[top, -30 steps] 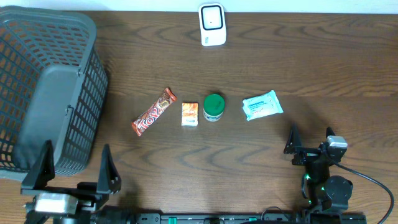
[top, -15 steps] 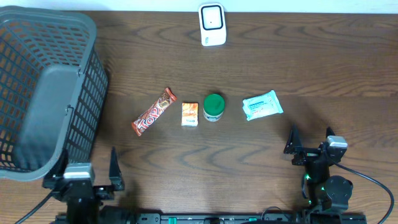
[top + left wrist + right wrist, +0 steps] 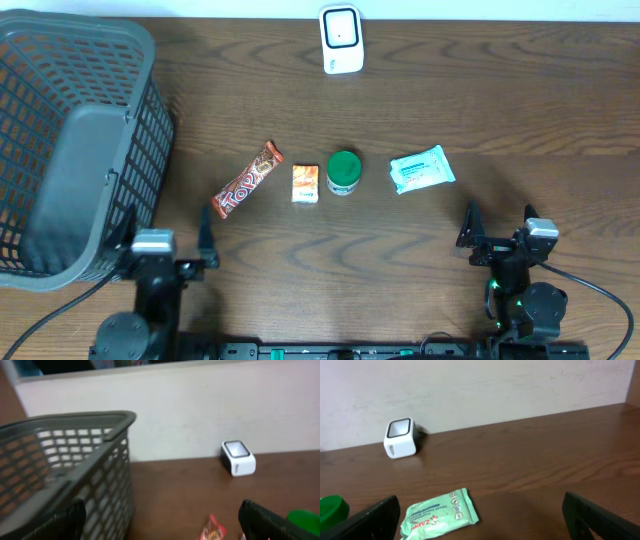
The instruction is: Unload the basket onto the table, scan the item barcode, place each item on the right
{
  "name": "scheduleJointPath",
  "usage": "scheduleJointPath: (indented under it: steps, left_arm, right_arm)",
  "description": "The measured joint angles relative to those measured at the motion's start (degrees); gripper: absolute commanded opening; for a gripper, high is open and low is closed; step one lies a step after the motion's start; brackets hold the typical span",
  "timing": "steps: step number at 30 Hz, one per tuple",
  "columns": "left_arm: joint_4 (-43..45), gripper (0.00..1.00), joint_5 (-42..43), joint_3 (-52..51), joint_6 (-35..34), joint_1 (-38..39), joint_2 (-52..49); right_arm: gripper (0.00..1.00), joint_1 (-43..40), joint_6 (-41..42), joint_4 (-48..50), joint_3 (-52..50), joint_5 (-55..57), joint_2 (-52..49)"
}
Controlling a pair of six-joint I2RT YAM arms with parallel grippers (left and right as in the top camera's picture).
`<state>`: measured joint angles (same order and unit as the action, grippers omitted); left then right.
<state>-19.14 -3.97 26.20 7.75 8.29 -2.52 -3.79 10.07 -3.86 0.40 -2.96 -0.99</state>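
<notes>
Overhead view: four items lie in a row mid-frame, candy bar [image 3: 247, 180], small orange box [image 3: 305, 184], green-lidded jar [image 3: 344, 172] and wipes packet [image 3: 421, 169], and the white scanner [image 3: 341, 40] stands at top centre, well apart from all of them. The left gripper [image 3: 166, 230] is moving at lower left, just beside the grey basket [image 3: 150, 110], fingers spread wide with nothing between them. The right gripper [image 3: 499, 216] at lower right is likewise spread and empty. So nothing is picked yet, and the reach looks like the step in hand. The candy bar lies nearest the left gripper, the wipes packet nearest the right; either is a fair first choice. To do it well, come down across the item's narrow width and grip near one end so the fingers don't cover the printed code. Mind the neighbours too: box and jar sit almost touching. Which face carries a barcode can't be told from here, so expect to turn the item in front of the scanner's window.
</notes>
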Motion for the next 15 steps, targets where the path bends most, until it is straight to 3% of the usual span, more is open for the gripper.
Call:
scheduleJointPath:
  steps: [8,15]
  left_arm:
    - [20.76,0.98,3.32,-18.97,0.00,0.00,-0.07]
    - [22.32,0.98,4.07,-25.16,0.02,-0.87,-0.04]
  right_arm:
    - [0.99,0.00,0.00,0.02,0.00,0.00,0.00]
    - [0.99,0.00,0.00,0.00,0.00,0.00,0.00]
